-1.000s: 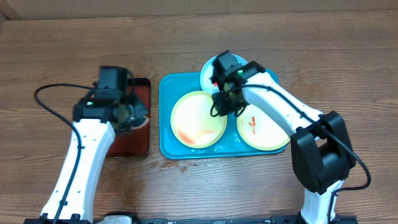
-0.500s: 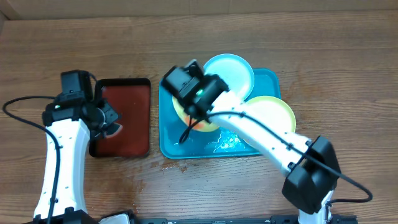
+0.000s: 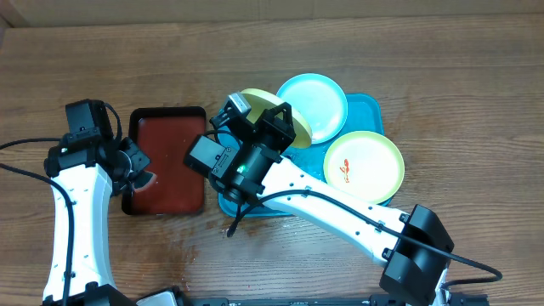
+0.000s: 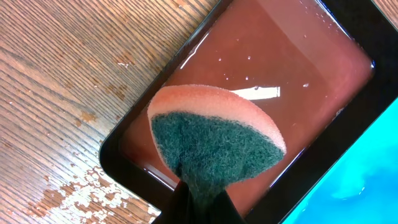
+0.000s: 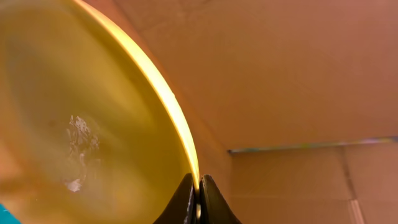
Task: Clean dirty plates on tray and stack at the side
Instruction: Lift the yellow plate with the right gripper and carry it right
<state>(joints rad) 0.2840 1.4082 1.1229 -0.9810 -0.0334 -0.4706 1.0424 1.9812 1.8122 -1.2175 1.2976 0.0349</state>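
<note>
As right hand (image 5: 198,190) pinches glossy yellow plate (image 5: 93,112), fuzzy sponge (image 4: 211,140)

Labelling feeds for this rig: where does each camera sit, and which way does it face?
Overhead: above the table, looking straight down; both arms, blue tray, dark red tray.
Left wrist: on the left arm, facing down at the dark red tray; its fingers pinch a sponge.
Right wrist: on the right arm, facing along the edge of a yellow plate clamped in its fingers.
Shared: overhead and left wrist both show sponge and dark red tray.
</note>
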